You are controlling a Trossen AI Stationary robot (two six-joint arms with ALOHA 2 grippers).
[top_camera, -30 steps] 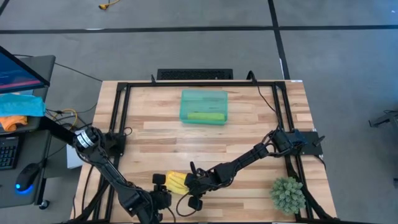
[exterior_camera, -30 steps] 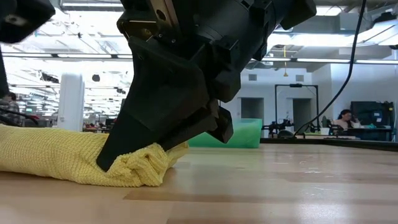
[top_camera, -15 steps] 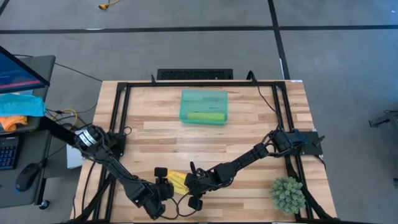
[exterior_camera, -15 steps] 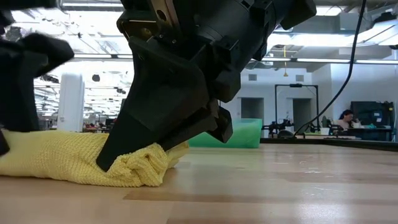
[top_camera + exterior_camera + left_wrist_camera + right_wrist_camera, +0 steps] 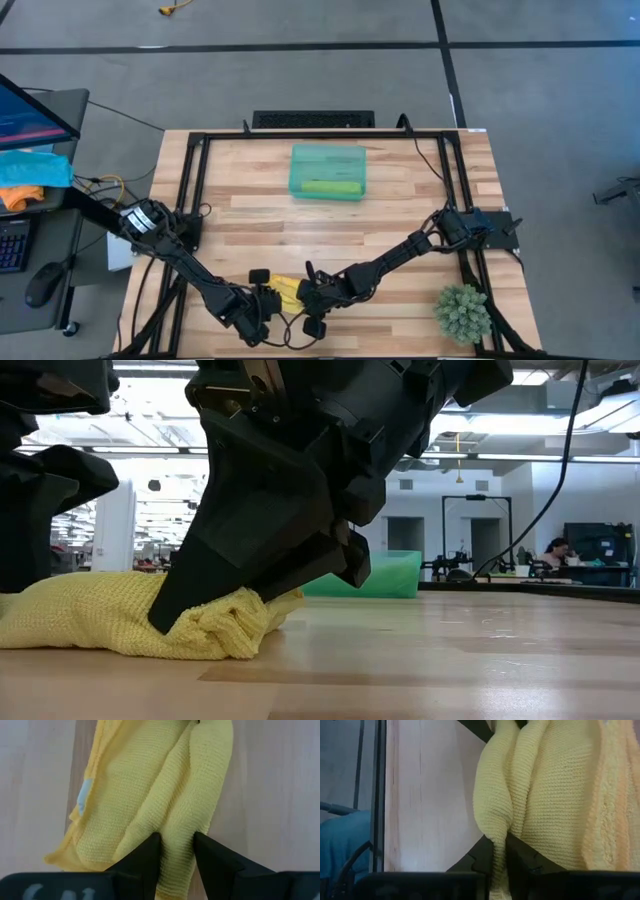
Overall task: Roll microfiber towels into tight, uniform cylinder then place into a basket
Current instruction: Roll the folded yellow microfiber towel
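The yellow towel lies loosely bunched on the table near its front edge, between my two grippers. My left gripper is at its left end, fingers either side of a raised ridge. My right gripper is at its right end, shut on a thin fold. In the low view the right gripper fills the middle and the left gripper stands at the left. The teal basket sits at the far middle with a rolled lime green towel lying in it. My left gripper pinches a raised lengthwise ridge of the yellow towel between its two fingers, several layers thick. The fingers slant steeply down from the near left. The towel rests on the table, slack. My right gripper pinches a thin upstanding fold of the towel between its two fingers. The fingers slant down from the table's right side onto the bunched right end. That end rests on the table.
A green potted plant stands at the near right corner. Black frame rails run along the table's edges. Blue and orange cloths lie on a side stand left of the table. Bare wood lies between the towel and the basket.
My left gripper has come down and slightly toward the table's far side onto the yellow towel's left end, turning a little as it went. The towel has stayed on the table.
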